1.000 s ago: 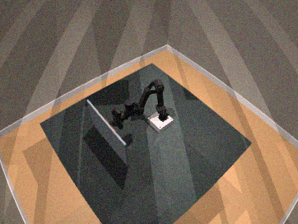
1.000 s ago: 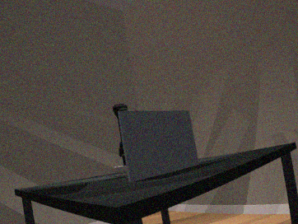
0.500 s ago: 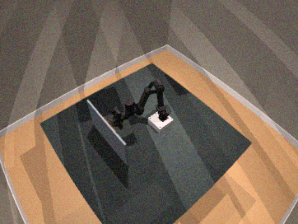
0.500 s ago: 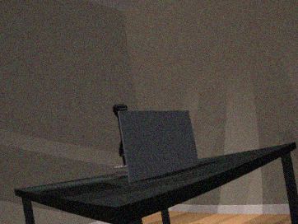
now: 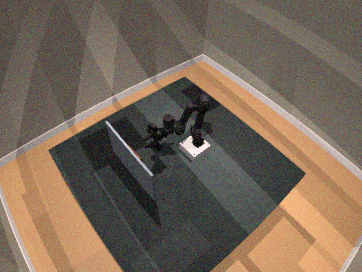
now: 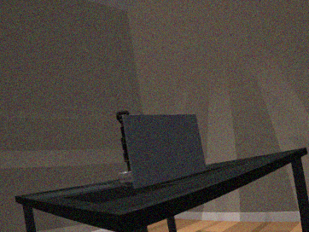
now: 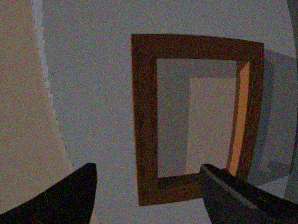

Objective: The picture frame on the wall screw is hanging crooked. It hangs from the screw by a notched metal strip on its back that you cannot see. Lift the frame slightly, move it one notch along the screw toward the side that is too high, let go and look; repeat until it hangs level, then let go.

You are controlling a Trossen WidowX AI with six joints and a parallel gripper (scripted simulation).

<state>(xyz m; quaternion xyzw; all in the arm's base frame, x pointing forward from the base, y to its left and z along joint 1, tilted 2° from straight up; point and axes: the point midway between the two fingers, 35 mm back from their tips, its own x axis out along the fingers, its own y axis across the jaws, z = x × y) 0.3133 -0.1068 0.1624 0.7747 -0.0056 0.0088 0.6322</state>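
The brown picture frame (image 7: 145, 115) hangs on the grey panel (image 7: 90, 75) (image 5: 116, 132) (image 6: 166, 149) in the wrist view. Its top edge drops slightly to the right and its bottom edge rises to the right, so the slant of view hides how level it is. In the top view it shows only as a small reddish sliver. The screw and notched strip are hidden. My gripper (image 7: 149, 172) (image 5: 138, 143) is open, its fingers wide apart. The frame's left bar and lower left corner show between the fingertips, not gripped; the right fingertip overlaps the view of the bottom bar.
The panel stands upright on the dark table (image 5: 250, 175) (image 6: 115, 209), and in the exterior view it hides most of the arm. The arm's base stands on a white plate (image 5: 205, 146) on the robot's side of the panel. Shadows fall on the panel right of the frame.
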